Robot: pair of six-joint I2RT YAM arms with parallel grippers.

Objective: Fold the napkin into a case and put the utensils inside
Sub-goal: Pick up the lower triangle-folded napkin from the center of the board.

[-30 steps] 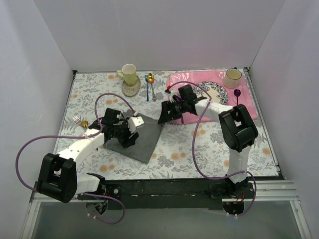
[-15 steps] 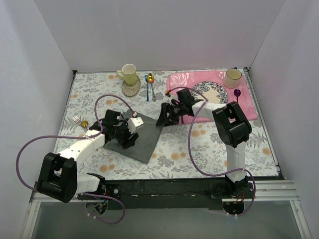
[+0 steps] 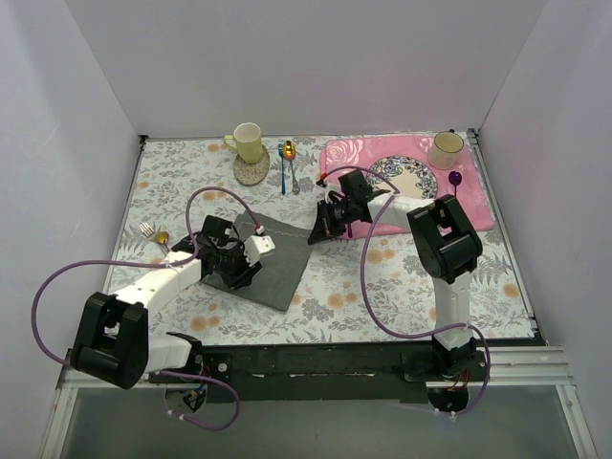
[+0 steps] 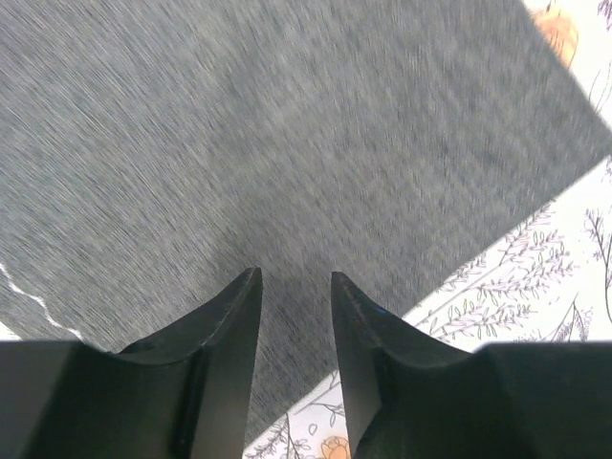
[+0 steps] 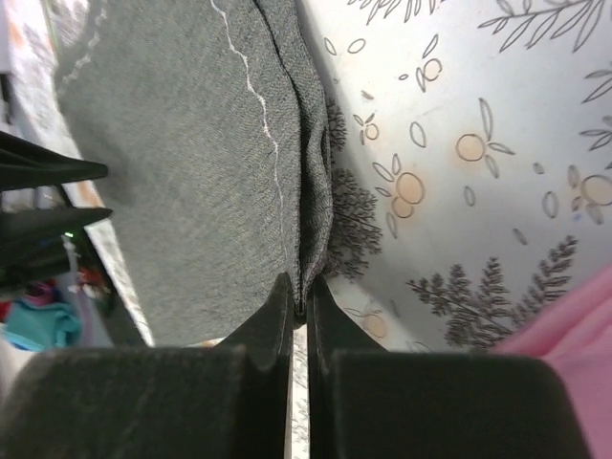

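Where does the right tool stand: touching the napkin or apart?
Touching. The right wrist view shows the right tool shut on the napkin, its bunched edge pinched in between.

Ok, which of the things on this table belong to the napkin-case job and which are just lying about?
Job: napkin, pinched at its edge by the right gripper; silver fork; small gold-bowled spoon beside it.
Lying about: yellow mug; blue-handled spoon; pink placemat; patterned plate; cream cup; purple spoon.

Dark grey napkin (image 3: 277,270) — pink rose-patterned placemat (image 3: 478,199) — floral tablecloth (image 3: 363,296).
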